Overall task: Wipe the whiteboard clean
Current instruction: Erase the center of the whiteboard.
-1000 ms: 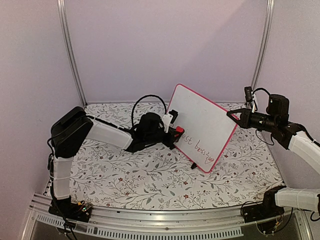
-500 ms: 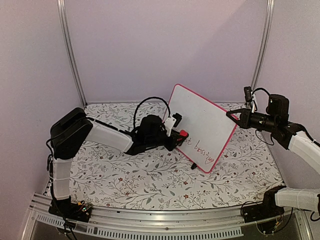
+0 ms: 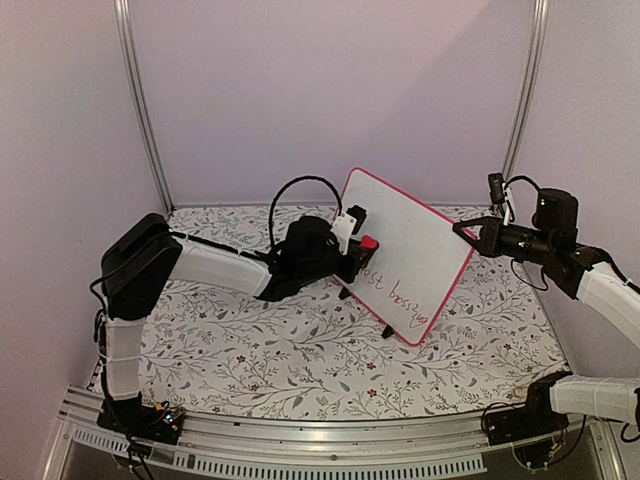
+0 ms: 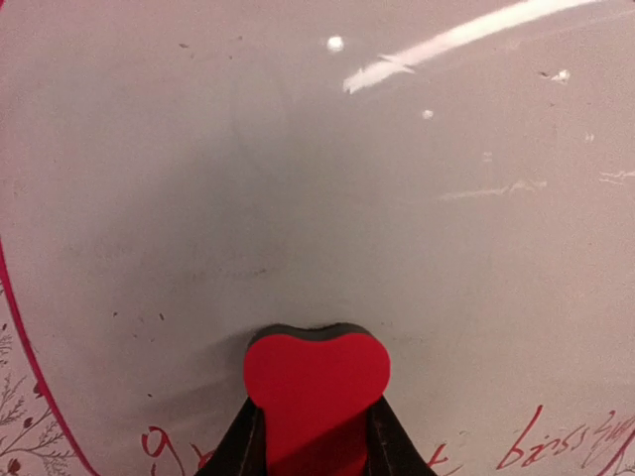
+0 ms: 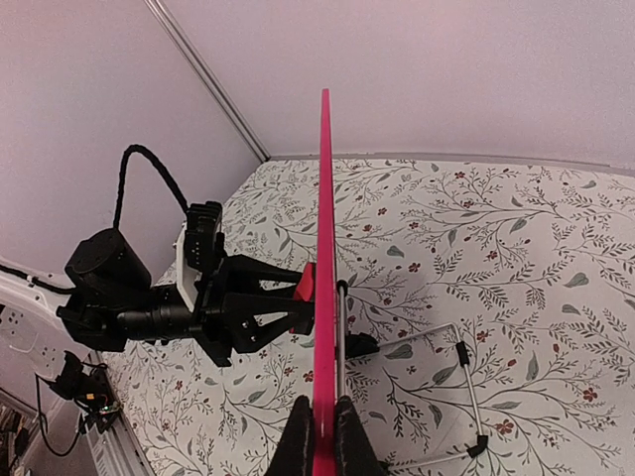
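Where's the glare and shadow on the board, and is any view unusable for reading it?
Left wrist: bright glare streak at the top right of the whiteboard, soft grey shadow around the red eraser, writing cropped at the bottom edge. Top external: even light, no glare on its face, writing small. Right wrist: seen edge-on, so its face is hidden and nothing can be read.

In the middle of the frame we see the whiteboard [image 3: 410, 250] standing tilted on the flowered tablecloth [image 3: 250, 340], with red handwriting [image 3: 400, 296] along its lower edge. Reaching in from the left, the left gripper [image 3: 360, 250] holds a red eraser [image 3: 367, 243] against the board's left part, just above the writing. At the right, the right gripper [image 3: 467, 232] pinches the board's right edge, its jaws closed on it.
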{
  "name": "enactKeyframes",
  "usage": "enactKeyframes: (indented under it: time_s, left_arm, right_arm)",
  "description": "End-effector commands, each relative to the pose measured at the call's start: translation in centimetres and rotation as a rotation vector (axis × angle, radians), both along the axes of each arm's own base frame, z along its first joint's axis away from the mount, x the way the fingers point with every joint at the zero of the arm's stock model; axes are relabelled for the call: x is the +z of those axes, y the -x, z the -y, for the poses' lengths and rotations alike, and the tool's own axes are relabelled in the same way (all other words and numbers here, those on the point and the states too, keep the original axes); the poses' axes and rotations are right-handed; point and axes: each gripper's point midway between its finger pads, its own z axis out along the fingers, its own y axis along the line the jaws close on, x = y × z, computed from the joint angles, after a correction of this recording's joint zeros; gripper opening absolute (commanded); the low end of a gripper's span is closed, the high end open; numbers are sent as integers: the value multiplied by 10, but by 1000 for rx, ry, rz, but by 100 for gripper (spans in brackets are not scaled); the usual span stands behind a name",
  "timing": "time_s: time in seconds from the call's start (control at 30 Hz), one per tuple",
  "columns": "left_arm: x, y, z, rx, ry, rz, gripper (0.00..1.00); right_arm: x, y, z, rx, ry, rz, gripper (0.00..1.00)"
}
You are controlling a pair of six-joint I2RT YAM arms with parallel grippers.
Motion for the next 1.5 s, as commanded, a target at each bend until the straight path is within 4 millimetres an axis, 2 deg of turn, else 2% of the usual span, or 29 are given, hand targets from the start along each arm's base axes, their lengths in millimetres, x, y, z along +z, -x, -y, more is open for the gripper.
enactKeyframes:
  time_s: [0.0, 0.13, 0.3, 0.43, 0.6, 0.8, 1.0, 1.1, 1.27, 1.47]
  left_arm:
    - [33, -9, -5, 59, 36, 88, 0]
    - [10, -14, -21, 102, -26, 63, 0]
    - [-20, -23, -54, 127, -43, -27, 0]
    - [-29, -31, -73, 119, -41, -62, 0]
    - [-36, -43, -85, 93, -56, -84, 0]
    - [-36, -47, -83, 42, -68, -76, 0]
    - [-29, -30, -68, -43, -25, -59, 0]
    - [-28, -33, -66, -33, -31, -56, 0]
    - [-47, -46, -66, 16, -103, -98, 0]
    - [-79, -40, -76, 35, -148, -164, 0]
  right_arm:
    - [-28, 25, -16, 127, 7, -104, 0]
    - [-28, 26, -17, 128, 6, -105, 0]
    - [-28, 26, -17, 131, 5, -102, 0]
    - [-29, 25, -16, 130, 5, -104, 0]
    - [-29, 26, -17, 130, 5, -108, 0]
    - [-30, 25, -17, 128, 5, -110, 0]
    - [-32, 24, -17, 131, 7, -116, 0]
    - [-31, 24, -18, 133, 6, -114, 0]
    - [-31, 23, -18, 133, 6, -115, 0]
    - [-31, 24, -18, 133, 6, -113, 0]
